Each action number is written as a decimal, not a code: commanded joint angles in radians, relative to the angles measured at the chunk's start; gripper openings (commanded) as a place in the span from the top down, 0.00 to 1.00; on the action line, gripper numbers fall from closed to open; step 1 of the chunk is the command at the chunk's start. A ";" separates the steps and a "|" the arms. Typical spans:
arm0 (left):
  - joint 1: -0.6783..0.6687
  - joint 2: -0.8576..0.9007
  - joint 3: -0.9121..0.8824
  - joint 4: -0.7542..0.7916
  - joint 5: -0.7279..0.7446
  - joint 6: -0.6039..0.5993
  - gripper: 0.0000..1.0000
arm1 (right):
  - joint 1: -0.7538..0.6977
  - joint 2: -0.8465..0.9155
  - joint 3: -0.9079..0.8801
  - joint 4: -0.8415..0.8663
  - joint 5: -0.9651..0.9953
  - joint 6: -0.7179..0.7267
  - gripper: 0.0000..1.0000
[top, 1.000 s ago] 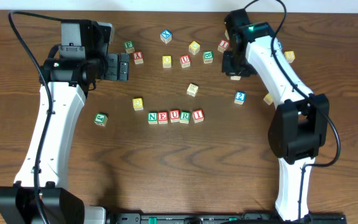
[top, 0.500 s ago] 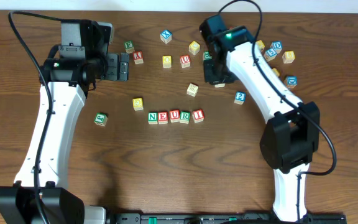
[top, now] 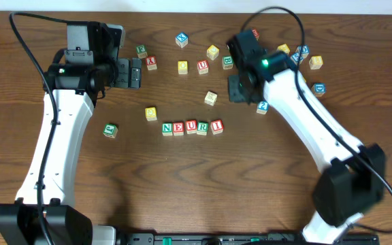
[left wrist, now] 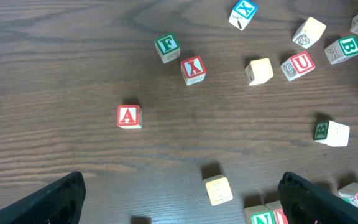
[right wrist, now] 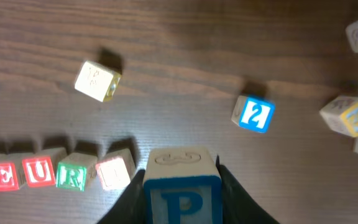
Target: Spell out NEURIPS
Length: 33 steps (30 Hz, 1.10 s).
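Surface [top: 182, 177]: dark wood, with lettered cubes scattered mostly toward 12 o'clock. Left arm [top: 53, 150] is parked at 9 o'clock. Right arm [top: 305, 129] reaches in from 4 o'clock toward centre.

Left claw [top: 136, 73]: jaws spread wide with nothing between them, over bare wood near the red A cube [left wrist: 128, 116].

Right claw [right wrist: 182, 208]: jaws narrowed onto the P cube [right wrist: 182, 196], pinching its two side faces. The blue P faces the wrist camera and a carved face is on top. The cube is off the surface, at about 1 o'clock of the row's I end.

NEURI row [top: 192, 127]: five cubes side by side at centre, reading N E U R I. The spot at 3 o'clock of the I is free.

A yellow-faced cube [top: 151, 113] lies near the N end, at about 10 o'clock of it; its letter is unreadable here. The blue 2 cube [right wrist: 253, 114] lies at 2 o'clock of the row, apart from it.

Handling, as a judgement: the P cube is small solid wood, so light, rigid, not fragile and won't squash. Its faces are smooth and flat and could pivot if pinched off-centre. Best hold is on opposite flat faces, centred, as it looks now. The row cubes are just as light, so any brush against the I would shove the line.
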 commanded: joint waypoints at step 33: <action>0.003 -0.004 0.026 0.000 0.006 0.011 0.02 | 0.027 -0.095 -0.426 0.315 -0.075 0.066 0.71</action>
